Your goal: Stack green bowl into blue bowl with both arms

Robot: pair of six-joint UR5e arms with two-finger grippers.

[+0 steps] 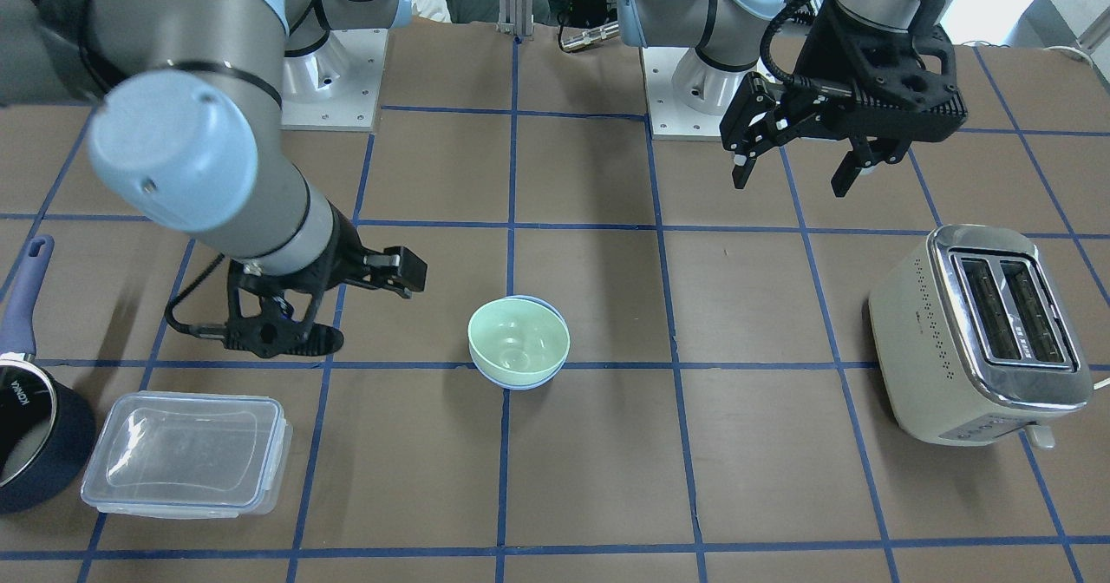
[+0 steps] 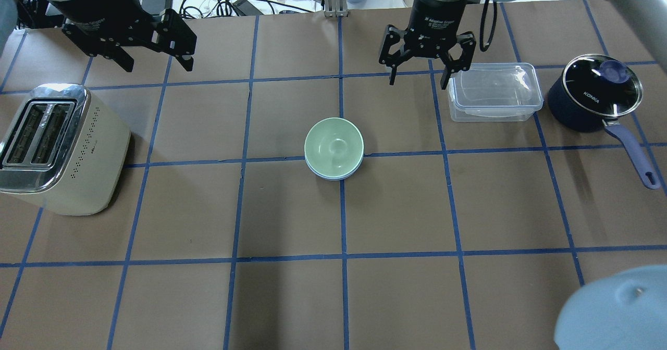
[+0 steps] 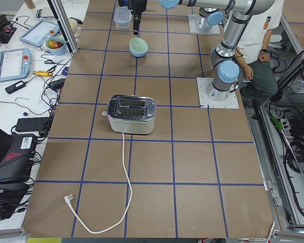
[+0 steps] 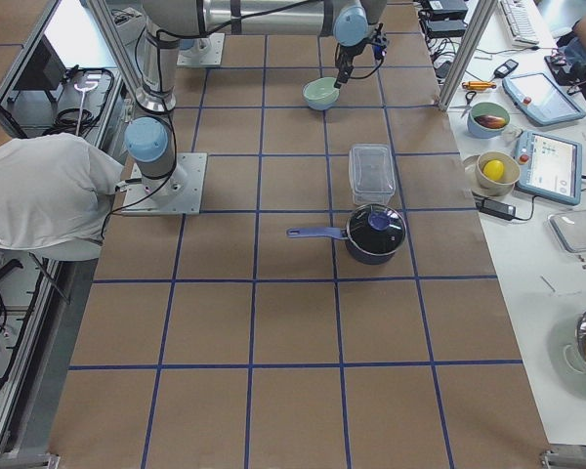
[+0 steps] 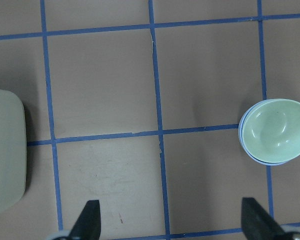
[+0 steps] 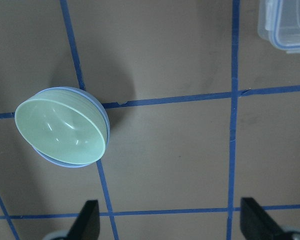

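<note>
The green bowl sits nested inside the blue bowl at the table's middle; only a thin blue rim shows around it. The stack also shows in the front view, green bowl in blue bowl. My left gripper is open and empty, raised above the table beyond the toaster, far from the bowls. My right gripper is open and empty, hanging beside the plastic container, beyond and to the right of the bowls. Both wrist views show the stack lying clear of the open fingers.
A cream toaster stands at the left side. A clear plastic lidded container and a dark blue saucepan with a glass lid and long handle stand at the right. Cables and tools lie beyond the table's far edge.
</note>
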